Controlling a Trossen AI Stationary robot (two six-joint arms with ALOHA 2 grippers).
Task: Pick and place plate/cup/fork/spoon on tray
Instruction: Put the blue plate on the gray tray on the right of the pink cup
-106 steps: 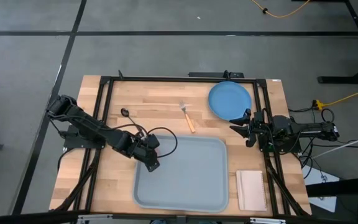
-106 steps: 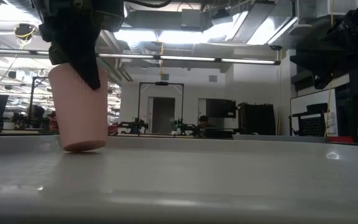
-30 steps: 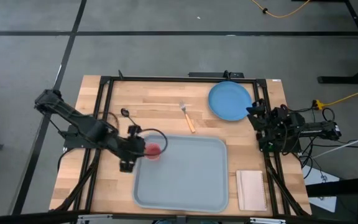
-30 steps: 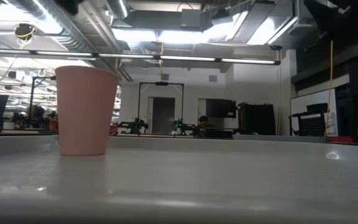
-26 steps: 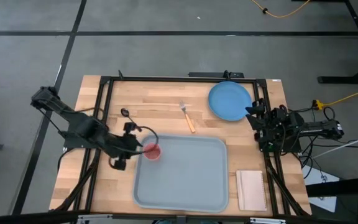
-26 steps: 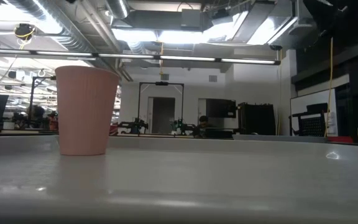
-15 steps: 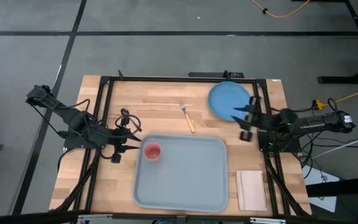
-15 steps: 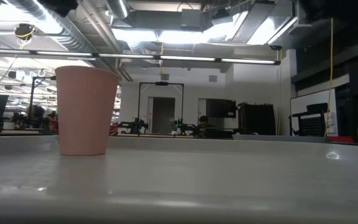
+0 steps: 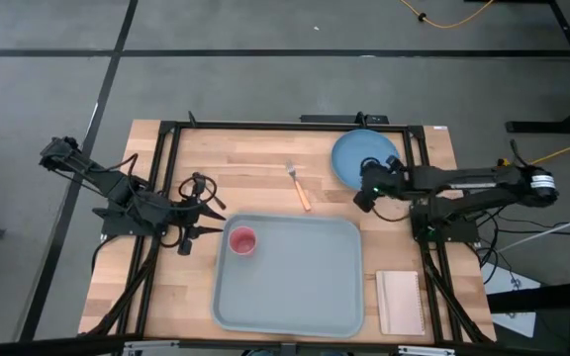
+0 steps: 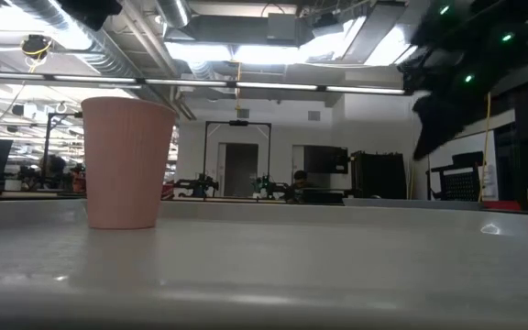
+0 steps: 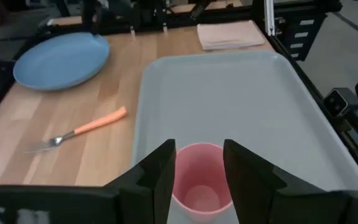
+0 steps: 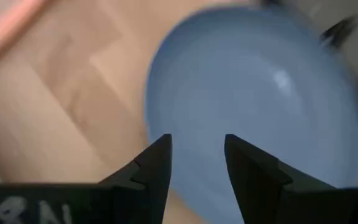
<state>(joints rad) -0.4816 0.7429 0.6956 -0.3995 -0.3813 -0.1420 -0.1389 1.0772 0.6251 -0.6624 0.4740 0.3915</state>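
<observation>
Wooden table [image 9: 255, 168] has lots of bare room around the fork [image 9: 298, 186]. Cup [image 9: 241, 241] stands upright in the tray [image 9: 295, 297] near its 10 o'clock corner, left gripper [image 9: 202, 223] spread open just beside it. Right gripper [image 9: 366, 192] hangs open over the plate [image 9: 364, 158] at its 6 o'clock edge.

Grey floor [image 9: 265, 89] marked with dark lines surrounds the wooden counter [image 9: 255, 163]. Beyond it, ceiling strip lights [image 10: 273, 53] shine above a far doorway [image 10: 238, 170].
</observation>
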